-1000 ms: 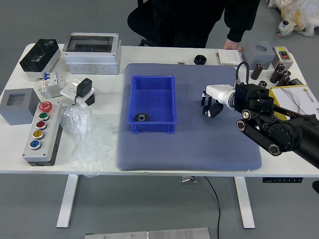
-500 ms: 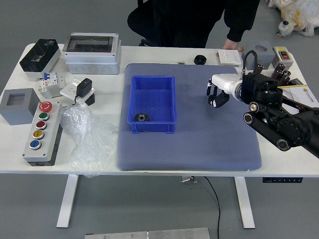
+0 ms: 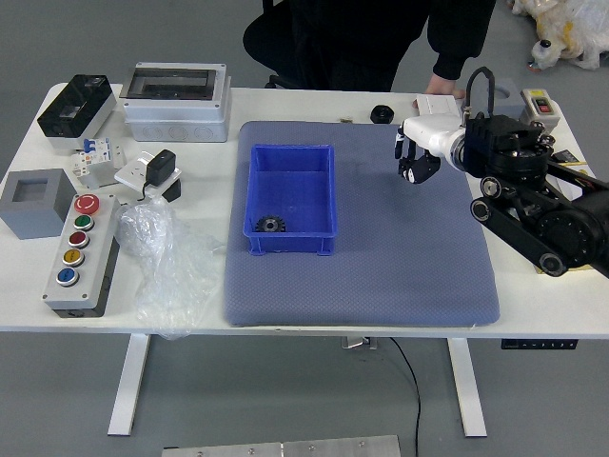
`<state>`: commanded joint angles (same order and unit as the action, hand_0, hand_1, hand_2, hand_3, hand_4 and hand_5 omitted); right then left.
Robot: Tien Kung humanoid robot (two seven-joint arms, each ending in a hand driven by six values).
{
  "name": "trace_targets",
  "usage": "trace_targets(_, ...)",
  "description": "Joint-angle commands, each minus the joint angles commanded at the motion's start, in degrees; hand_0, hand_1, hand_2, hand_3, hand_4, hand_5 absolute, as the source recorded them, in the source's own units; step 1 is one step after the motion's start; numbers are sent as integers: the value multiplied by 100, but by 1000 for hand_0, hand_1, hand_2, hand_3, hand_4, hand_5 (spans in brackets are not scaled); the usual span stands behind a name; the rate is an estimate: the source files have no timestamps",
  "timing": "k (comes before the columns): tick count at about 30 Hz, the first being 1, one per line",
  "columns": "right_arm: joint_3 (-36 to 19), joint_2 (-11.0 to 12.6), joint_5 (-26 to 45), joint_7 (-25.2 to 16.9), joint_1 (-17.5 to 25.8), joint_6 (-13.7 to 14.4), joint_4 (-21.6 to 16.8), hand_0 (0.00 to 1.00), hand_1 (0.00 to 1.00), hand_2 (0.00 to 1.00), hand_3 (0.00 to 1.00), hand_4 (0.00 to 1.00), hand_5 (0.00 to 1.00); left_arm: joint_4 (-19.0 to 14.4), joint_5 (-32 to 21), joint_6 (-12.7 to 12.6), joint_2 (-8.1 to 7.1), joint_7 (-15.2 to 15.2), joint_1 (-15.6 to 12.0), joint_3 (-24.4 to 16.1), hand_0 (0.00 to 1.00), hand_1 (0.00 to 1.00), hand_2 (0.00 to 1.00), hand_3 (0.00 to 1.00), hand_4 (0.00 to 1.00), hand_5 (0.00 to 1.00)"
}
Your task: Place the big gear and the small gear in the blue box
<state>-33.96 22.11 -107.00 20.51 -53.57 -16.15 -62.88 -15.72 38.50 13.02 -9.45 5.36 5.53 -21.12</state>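
Head view: black fingers (image 3: 419, 169) of the robot's right hand (image 3: 436, 136), white-backed. Loosely bent, slightly apart, no gear seen in them; palm side hidden.

Beneath: blue-grey rectangular mat (image 3: 414, 276). Risk, if the hand swings low: fingertips dragging and rucking it, and the box shifting with it.

Beside the hand: flat white block (image 3: 438, 108), with a person's hand (image 3: 442, 85) at its far side. Risk: knuckles knocking block or person, should the arm travel forward.

Left of the hand, just past the mat's far edge: black round piece (image 3: 382, 114), low and squat — possibly the other gear, too indistinct to tell. Risk, if it is wanted: a shallow grip on its rim, skidding it farther off.

Farther left, on the mat: open blue plastic box (image 3: 334, 208). Inside, near corner at left: one dark toothed gear (image 3: 270, 224), size class uncertain. No second gear identified; placing appears half done. Risk: a later release too near the wall, from poor centring, leaving a gear hung on the rim.
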Motion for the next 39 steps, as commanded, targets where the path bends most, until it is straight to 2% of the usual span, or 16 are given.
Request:
trace_targets(12, 152, -330, -59, 53, -301, -75, -136, 506, 372, 474, 608, 539, 44, 0, -13, 7, -17, -1, -8, 50, 861, 829, 826, 777, 600, 375)
trace_targets(28, 329, -1063, 37, 43, -620, -50, 104, 499, 373, 472, 604, 542, 64, 3, -57, 11, -25, 8, 34, 166, 861, 830, 826, 777, 601, 375)
trace_targets(39, 297, -1381, 114, 20, -611, 28, 270, 495, 372, 471, 603, 548, 76, 4, -96, 14, -6, 14, 77, 222, 861, 830, 826, 777, 600, 375)
